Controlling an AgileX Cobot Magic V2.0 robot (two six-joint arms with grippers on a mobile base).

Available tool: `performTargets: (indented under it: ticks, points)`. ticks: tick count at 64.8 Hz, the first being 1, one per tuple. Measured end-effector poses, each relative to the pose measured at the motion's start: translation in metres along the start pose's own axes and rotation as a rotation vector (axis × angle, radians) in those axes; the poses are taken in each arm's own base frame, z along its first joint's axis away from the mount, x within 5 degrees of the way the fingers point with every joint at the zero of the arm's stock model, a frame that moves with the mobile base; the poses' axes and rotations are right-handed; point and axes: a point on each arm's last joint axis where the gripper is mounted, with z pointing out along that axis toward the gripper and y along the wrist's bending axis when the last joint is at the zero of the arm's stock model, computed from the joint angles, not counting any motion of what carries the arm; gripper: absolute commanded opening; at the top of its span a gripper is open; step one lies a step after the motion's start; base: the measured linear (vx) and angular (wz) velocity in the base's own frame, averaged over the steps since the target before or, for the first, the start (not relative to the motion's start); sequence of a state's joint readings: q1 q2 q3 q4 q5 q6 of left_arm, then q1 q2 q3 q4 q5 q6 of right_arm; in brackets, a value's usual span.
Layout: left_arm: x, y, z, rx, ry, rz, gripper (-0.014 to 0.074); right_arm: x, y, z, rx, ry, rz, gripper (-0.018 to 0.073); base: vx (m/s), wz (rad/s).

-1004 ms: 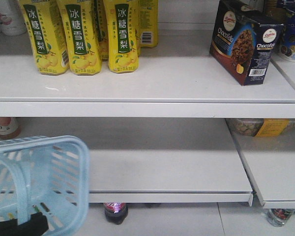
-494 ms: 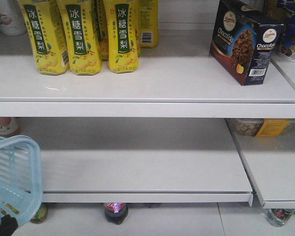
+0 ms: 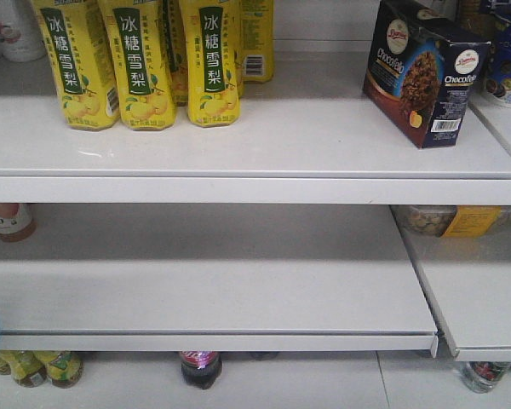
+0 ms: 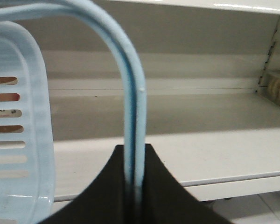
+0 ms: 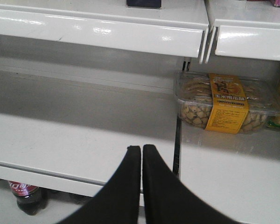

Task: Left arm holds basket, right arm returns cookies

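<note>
While I watch the wrist views, I log the left black gripper point(image 4: 133, 186) pinched on a thin light blue loop handle point(image 4: 133, 116) of the light blue slotted plastic basket point(image 4: 18, 135), whose wall fills that view's left side. The right black gripper point(image 5: 141, 154) has its fingers pressed together, empty, before a clear snack tray with a yellow label point(image 5: 226, 103). The dark navy-and-brown cardboard cookie box point(image 3: 422, 72) stands upright on the white upper shelf point(image 3: 238, 145), well apart from the yellow drink cartons point(image 3: 145, 60).
</note>
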State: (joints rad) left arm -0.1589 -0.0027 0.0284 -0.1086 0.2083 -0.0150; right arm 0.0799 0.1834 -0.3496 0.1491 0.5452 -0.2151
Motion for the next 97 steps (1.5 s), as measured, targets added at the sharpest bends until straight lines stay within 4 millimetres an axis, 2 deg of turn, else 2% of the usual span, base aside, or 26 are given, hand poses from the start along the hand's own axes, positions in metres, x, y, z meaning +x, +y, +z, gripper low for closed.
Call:
performTargets:
  ticks: [56, 97]
  points:
    - [0.003, 0.011, -0.001, -0.186, 0.023, 0.02, -0.0006, 0.0, 0.0, 0.0, 0.0, -0.001, 0.001, -0.0008, 0.0, 0.0]
    - [0.0, 0.011, -0.001, -0.187, -0.012, 0.022, -0.0006, 0.0, 0.0, 0.0, 0.0, -0.001, 0.001, -0.0008, 0.0, 0.0]
